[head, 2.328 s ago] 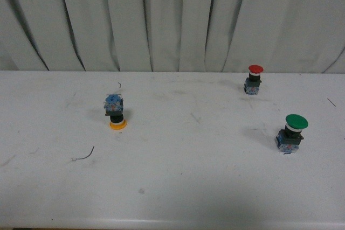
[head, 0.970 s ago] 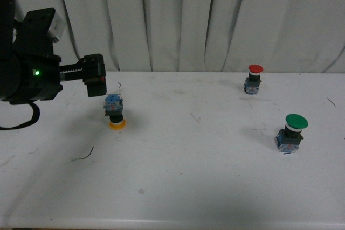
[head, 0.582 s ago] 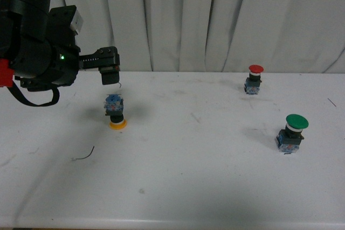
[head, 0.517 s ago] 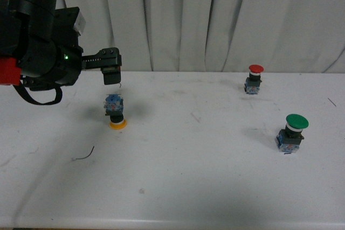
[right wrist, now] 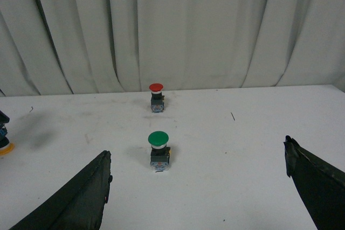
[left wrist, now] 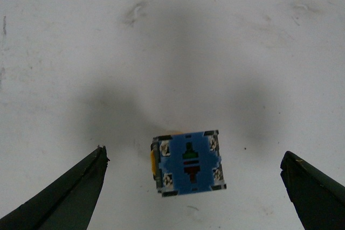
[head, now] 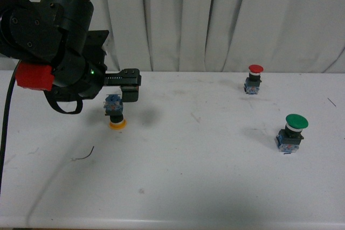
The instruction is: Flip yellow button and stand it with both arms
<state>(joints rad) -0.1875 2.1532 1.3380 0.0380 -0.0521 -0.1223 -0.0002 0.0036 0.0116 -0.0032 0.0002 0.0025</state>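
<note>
Yellow button (head: 115,113) sits upside down on the left of the bench (head: 194,187), cap down and blue-grey base up. The left arm (head: 54,52) hovers above it, left fingers (left wrist: 64,197) spread wide either side, touching nothing. The right fingers (right wrist: 75,197) are splayed too, empty. Green-capped button (right wrist: 158,149) and red-capped button (right wrist: 156,96) stand upright, well apart from it.

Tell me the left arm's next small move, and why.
Probably lower the left hand straight down around the base. The yellow button stands cap-down with its blue base up. The left wrist view shows it roughly centred between the open fingers, which do not yet touch it.
</note>
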